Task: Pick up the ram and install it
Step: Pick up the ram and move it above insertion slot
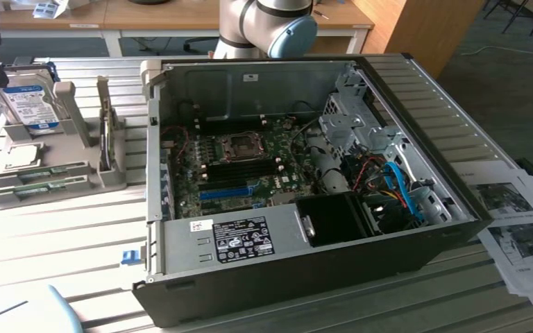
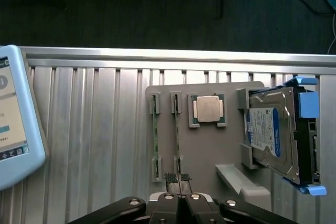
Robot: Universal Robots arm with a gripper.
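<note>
Ribbed table (image 2: pixel 79 129) bears 2 ram strips (image 2: pixel 156 140) (gray rack (image 2: pixel 210 150)), gripper (image 2: pixel 178 178) pinched together, empty, nearby.

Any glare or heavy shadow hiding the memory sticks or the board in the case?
Exterior view: memory sticks evenly lit on their stand; the board is lit too, though the corner by the black fan box is dark. Wrist view: glare streaks the table rail, the memory sticks are glare-free.

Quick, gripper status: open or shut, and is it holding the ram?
Gripper: shut, holding nothing. The ram lies in the grey holder, not gripped.
</note>
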